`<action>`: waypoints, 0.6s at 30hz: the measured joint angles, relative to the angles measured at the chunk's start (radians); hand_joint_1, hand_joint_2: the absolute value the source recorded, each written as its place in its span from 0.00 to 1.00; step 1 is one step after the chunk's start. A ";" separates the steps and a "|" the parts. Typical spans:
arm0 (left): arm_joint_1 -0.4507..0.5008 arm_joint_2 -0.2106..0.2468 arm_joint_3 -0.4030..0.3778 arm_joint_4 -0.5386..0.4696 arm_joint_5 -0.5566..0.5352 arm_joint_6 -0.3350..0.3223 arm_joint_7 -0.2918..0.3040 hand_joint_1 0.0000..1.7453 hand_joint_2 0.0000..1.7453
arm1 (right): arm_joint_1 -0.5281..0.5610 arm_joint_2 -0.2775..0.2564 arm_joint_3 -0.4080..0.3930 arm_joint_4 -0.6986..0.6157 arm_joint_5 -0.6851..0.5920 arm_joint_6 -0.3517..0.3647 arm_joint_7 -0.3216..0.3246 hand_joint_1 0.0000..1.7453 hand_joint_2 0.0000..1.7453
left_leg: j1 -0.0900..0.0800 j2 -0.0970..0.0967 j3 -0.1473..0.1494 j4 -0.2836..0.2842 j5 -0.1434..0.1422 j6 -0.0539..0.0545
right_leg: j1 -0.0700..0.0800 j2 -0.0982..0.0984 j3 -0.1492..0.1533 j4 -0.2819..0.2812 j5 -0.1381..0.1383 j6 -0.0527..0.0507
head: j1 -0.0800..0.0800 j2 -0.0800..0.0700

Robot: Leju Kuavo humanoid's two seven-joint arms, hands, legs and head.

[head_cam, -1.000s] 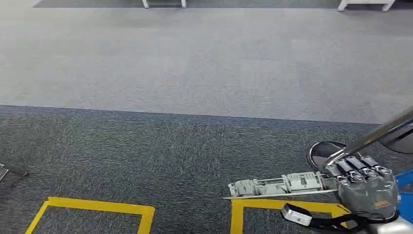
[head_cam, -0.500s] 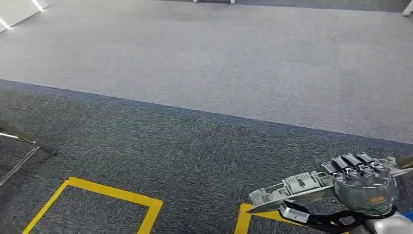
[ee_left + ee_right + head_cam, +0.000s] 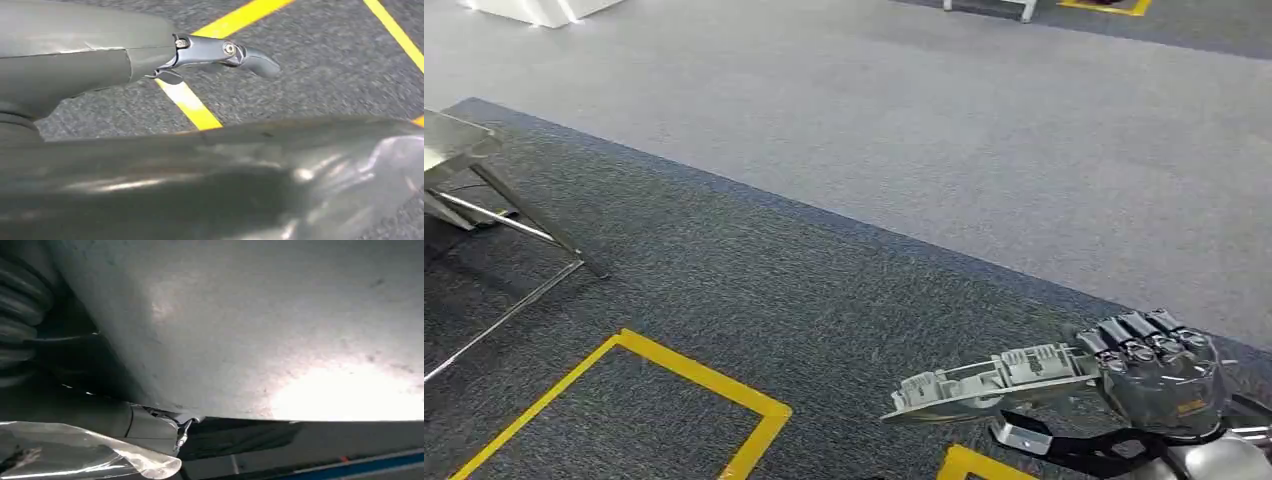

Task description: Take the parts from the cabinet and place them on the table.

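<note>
Right hand I see with fingers closed over one end of the long grey part, which sticks out sideways from it, above dark carpet; left hand I cannot judge.

View swung left, metal table frame entered, yellow floor tape shifted right
</note>
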 joint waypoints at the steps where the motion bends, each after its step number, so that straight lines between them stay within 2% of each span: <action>1: 0.000 -0.001 0.002 0.000 0.000 0.000 -0.001 0.00 0.00 | -0.005 -0.002 0.001 0.001 -0.002 0.000 0.002 1.00 1.00 | 0.005 -0.018 0.005 0.009 -0.009 -0.007 | -0.004 0.008 0.030 -0.087 0.066 0.006 | 0.000 0.000; 2: -0.001 -0.001 0.004 0.000 0.000 0.000 -0.002 0.00 0.00 | -0.011 -0.005 0.003 0.003 -0.003 0.000 0.002 1.00 1.00 | 0.010 -0.031 0.006 0.022 -0.019 -0.014 | -0.011 0.034 0.057 -0.169 0.114 0.013 | 0.001 0.000; 3: -0.002 0.002 0.005 0.000 0.000 0.000 -0.003 0.00 0.00 | -0.017 -0.006 0.006 0.008 -0.005 0.000 0.002 1.00 1.00 | 0.008 -0.042 -0.002 0.032 -0.029 -0.024 | -0.012 0.080 0.065 -0.173 0.084 0.015 | 0.003 0.000; 4: -0.004 0.002 0.006 0.000 0.000 0.000 -0.003 0.00 0.00 | -0.019 -0.007 0.008 0.008 -0.010 0.000 0.003 1.00 1.00 | 0.009 -0.055 -0.013 0.052 -0.038 -0.028 | -0.016 0.081 0.091 -0.206 0.072 0.002 | 0.003 0.000; 6: -0.003 0.002 0.007 0.000 -0.002 0.001 -0.006 0.00 0.00 | -0.029 -0.013 0.009 0.017 -0.018 0.000 0.001 1.00 1.00 | 0.013 -0.075 -0.022 0.039 -0.031 -0.034 | -0.007 0.060 0.086 -0.198 0.070 -0.017 | 0.003 0.000; 7: -0.001 0.002 0.009 0.000 -0.003 0.001 -0.005 0.00 0.00 | -0.036 -0.016 0.009 0.020 -0.023 0.000 -0.001 1.00 1.00 | 0.013 -0.083 -0.022 0.040 -0.030 -0.037 | -0.011 0.051 0.088 -0.201 0.073 -0.024 | 0.004 0.000; 8: 0.000 0.004 0.011 0.000 -0.005 0.002 -0.005 0.00 0.00 | -0.043 -0.016 0.008 0.023 -0.027 0.000 -0.002 1.00 1.00 | 0.010 -0.076 -0.022 0.047 -0.033 -0.041 | -0.018 0.037 0.093 -0.207 0.073 -0.027 | 0.008 0.000; 9: 0.001 -0.003 0.011 0.000 -0.008 0.002 -0.006 0.00 0.00 | -0.048 -0.018 0.008 0.026 -0.028 0.000 -0.004 1.00 1.00 | 0.007 -0.022 -0.028 0.068 -0.043 -0.052 | -0.017 0.029 0.101 -0.210 0.070 -0.031 | -0.001 0.000; 10: -0.004 0.002 0.012 0.000 -0.009 0.003 -0.005 0.00 0.00 | -0.048 -0.021 0.008 0.027 -0.032 0.000 -0.005 1.00 1.00 | 0.015 0.010 -0.054 0.119 -0.069 -0.060 | -0.016 0.012 0.110 -0.213 0.067 -0.037 | -0.009 0.000; 11: -0.007 0.002 0.012 0.000 -0.009 0.003 -0.004 0.00 0.00 | -0.048 -0.021 0.008 0.028 -0.033 0.000 -0.007 1.00 1.00 | 0.019 0.026 -0.084 0.175 -0.094 -0.065 | -0.014 0.002 0.115 -0.214 0.064 -0.037 | -0.008 0.000; 12: -0.010 0.001 0.012 0.000 -0.011 0.005 -0.002 0.00 0.00 | -0.047 -0.021 0.008 0.029 -0.034 0.000 -0.011 1.00 1.00 | 0.024 0.038 -0.136 0.266 -0.127 -0.070 | -0.013 -0.016 0.120 -0.214 0.058 -0.037 | -0.009 0.000; 13: -0.009 0.000 0.012 0.000 -0.012 0.006 0.002 0.00 0.00 | -0.047 -0.021 0.008 0.030 -0.036 0.000 -0.013 1.00 1.00 | 0.027 0.040 -0.166 0.313 -0.134 -0.072 | -0.013 -0.028 0.124 -0.214 0.053 -0.036 | -0.009 0.000; 14: -0.007 -0.002 0.012 0.000 -0.015 0.007 0.003 0.00 0.00 | -0.046 -0.021 0.008 0.031 -0.037 0.000 -0.015 1.00 1.00 | 0.030 0.041 -0.182 0.325 -0.119 -0.073 | -0.013 -0.041 0.132 -0.214 0.046 -0.035 | -0.009 0.000; 15: -0.004 -0.003 0.012 0.000 -0.018 0.008 0.005 0.00 0.00 | -0.046 -0.021 0.007 0.032 -0.040 0.000 -0.019 1.00 1.00 | 0.031 0.042 -0.178 0.301 -0.090 -0.071 | -0.012 -0.052 0.140 -0.214 0.039 -0.033 | -0.009 0.000; 16: -0.002 -0.003 0.012 0.000 -0.019 0.009 0.005 0.00 0.00 | -0.046 -0.021 0.006 0.032 -0.041 0.000 -0.019 1.00 1.00 | 0.030 0.045 -0.154 0.242 -0.039 -0.066 | -0.011 -0.063 0.150 -0.215 0.033 -0.032 | -0.009 0.000; 17: -0.002 -0.004 0.012 0.000 -0.020 0.011 0.006 0.00 0.00 | -0.046 -0.021 0.005 0.032 -0.043 0.000 -0.021 1.00 1.00 | 0.027 0.062 -0.116 0.148 0.023 -0.055 | -0.008 -0.074 0.163 -0.217 0.026 -0.032 | -0.010 0.000; 18: -0.002 -0.003 0.012 0.000 -0.021 0.012 0.008 0.00 0.00 | -0.045 -0.021 0.005 0.032 -0.044 0.000 -0.022 1.00 1.00 | 0.017 0.106 -0.089 0.074 0.053 -0.042 | -0.008 -0.083 0.167 -0.222 0.021 -0.031 | -0.009 0.000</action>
